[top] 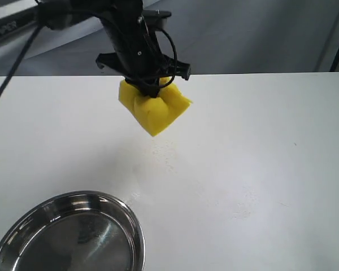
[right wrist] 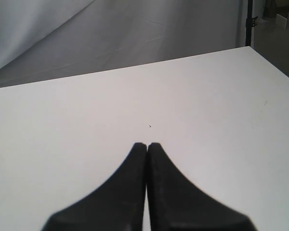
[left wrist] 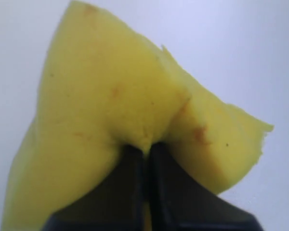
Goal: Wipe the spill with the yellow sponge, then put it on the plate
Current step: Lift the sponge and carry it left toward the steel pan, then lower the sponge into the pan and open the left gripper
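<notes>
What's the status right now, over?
Left gripper shut on sponge, held in the air. Right gripper shut, empty. Spill: faint specks. Nothing blocks plate.

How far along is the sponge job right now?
Wiping looks mostly done: only faint specks of the spill show on the table. In hand: the left gripper has its jaws shut on the yellow sponge, held above the table, orange stains on it. Left: carry it to the plate, which holds nothing yet, and release.

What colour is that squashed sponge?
The sponge is bright yellow with faint orange stains, clearest in the left wrist view.
</notes>
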`<state>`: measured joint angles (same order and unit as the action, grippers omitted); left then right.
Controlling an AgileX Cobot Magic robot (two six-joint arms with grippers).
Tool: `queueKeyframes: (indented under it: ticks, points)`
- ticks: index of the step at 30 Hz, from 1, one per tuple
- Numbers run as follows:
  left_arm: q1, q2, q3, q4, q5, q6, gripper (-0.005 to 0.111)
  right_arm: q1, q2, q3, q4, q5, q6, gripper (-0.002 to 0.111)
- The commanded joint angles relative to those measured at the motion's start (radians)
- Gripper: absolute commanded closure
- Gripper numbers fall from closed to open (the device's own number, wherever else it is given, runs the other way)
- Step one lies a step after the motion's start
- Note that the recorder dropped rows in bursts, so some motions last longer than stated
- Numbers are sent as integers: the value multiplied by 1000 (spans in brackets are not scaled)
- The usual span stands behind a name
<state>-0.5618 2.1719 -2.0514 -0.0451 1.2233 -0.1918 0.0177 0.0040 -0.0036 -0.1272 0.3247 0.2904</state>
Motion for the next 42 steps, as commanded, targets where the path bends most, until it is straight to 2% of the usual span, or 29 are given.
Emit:
queueKeyframes:
  ticks: [1, 3, 7, 11, 19, 23, 29, 37, 42]
  points:
    - [3, -114, 21, -24, -2, -8, 107, -7, -4, 4, -6, -1, -2, 108]
    - [3, -221, 163, -15, -2, 37, 107, -7, -4, 4, -6, -1, -2, 108]
    - [3, -443, 489, 29, -2, 37, 107, -7, -4, 4, -6, -1, -2, 108]
    - [3, -680, 760, 21, -2, 26, 107, -7, -4, 4, -6, -1, -2, 108]
    - [3, -885, 1072, -133, -2, 44, 107, -7, -4, 4, -6, -1, -2, 108]
    - [3, -910, 1224, -133, -22, 88, 107, -7, -4, 4, -6, -1, -2, 108]
    - [3, -910, 1380, -305, -261, 364, 104, -7, -4, 4, -6, -1, -2, 108]
    - [3, -910, 1416, -251, -397, 377, 92, -7, -4, 4, -6, -1, -2, 108]
    - [3, -868, 1416, -251, -410, 377, 77, -7, -4, 4, -6, -1, -2, 108]
